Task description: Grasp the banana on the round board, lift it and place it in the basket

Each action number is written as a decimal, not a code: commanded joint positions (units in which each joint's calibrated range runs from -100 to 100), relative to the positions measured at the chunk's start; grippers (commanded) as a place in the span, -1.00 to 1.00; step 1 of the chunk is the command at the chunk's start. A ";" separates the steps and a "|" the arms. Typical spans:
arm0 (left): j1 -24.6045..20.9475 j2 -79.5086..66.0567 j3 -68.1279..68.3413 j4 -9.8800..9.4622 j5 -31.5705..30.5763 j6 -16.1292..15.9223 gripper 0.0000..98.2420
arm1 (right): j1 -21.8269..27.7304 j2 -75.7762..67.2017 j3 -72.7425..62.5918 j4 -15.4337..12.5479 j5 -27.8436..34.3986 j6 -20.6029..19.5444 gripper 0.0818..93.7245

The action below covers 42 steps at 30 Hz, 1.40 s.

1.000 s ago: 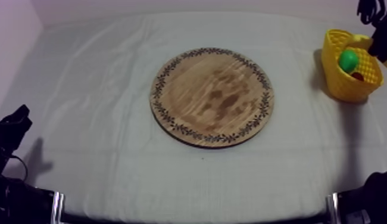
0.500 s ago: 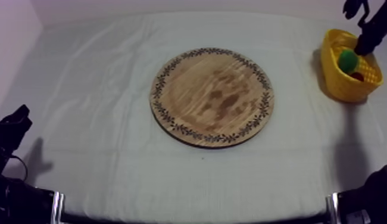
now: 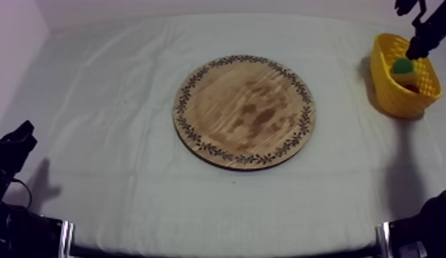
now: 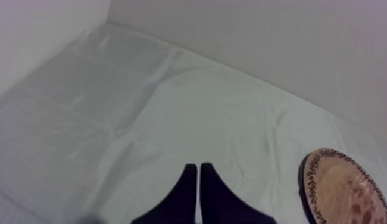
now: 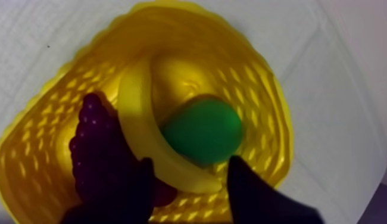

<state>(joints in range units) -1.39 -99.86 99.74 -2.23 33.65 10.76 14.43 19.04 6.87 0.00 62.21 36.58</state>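
Grey-white cloth, bare wooden board: the banana lies in the yellow basket, right gripper spread above; only retreat seemingly remains.

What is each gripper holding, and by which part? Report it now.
Nothing is held. The left gripper has its jaws together on nothing. The right gripper has its jaws apart over the yellow basket, the banana lying in it between them.
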 commanded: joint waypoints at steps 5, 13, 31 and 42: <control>-0.02 0.03 0.04 0.01 -0.02 0.01 -1.00 | -1.64 -10.53 7.31 -1.62 -2.71 -3.47 -0.90; -0.02 0.03 0.04 0.01 -0.02 0.01 -1.00 | -3.02 -29.48 24.00 -9.41 -8.23 -5.99 -0.98; -0.02 0.03 0.04 0.01 -0.02 0.01 -1.00 | -18.82 -75.72 68.08 -8.86 -29.58 -21.92 -0.98; -0.02 0.03 0.04 0.01 -0.02 0.01 -1.00 | -18.72 -103.05 83.32 -5.61 -27.93 -28.73 -0.97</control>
<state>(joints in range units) -1.39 -99.86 99.74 -2.23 33.65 10.76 -4.36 -76.06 88.36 -5.54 33.46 7.85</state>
